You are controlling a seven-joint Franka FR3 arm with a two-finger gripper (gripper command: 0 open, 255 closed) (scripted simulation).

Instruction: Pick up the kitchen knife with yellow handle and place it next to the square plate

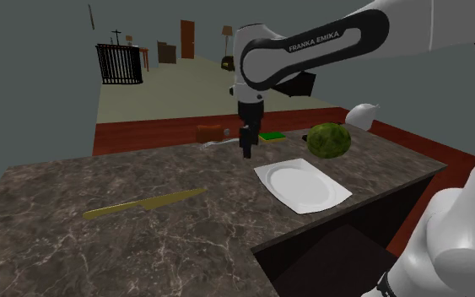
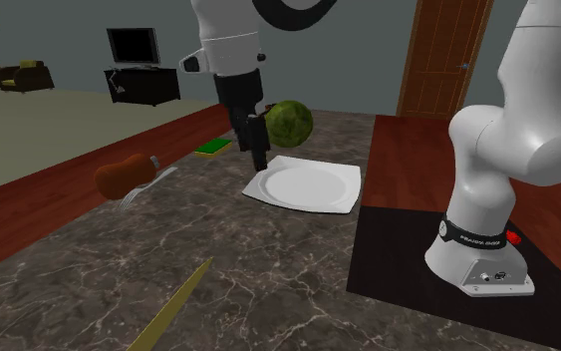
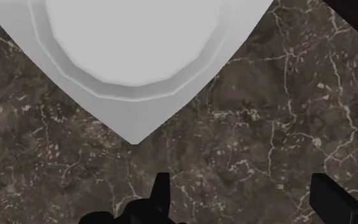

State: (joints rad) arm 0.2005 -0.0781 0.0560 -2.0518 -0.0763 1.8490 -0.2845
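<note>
"Kitchen knife (image 1: 143,202), where is it?"
"Flat on the marble counter (image 1: 58,186), near and left in the shoulder view, nothing touching it."
"And the square plate (image 1: 301,184)?"
"Further right, white, with bare counter beside it. Just past its left corner the gripper (image 1: 246,150) hangs over the stone, fingers spread, holding nothing."
"So nothing's done?"
"I judge not: reaching, grasping, carrying and setting down all remain."

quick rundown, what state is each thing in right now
knife: lying flat on the counter, not held, apart from the plate
square plate: flat on the counter, empty
gripper: fingers open, holding nothing, above the counter by the plate's corner
green melon: whole, on the counter
door: shut
</note>
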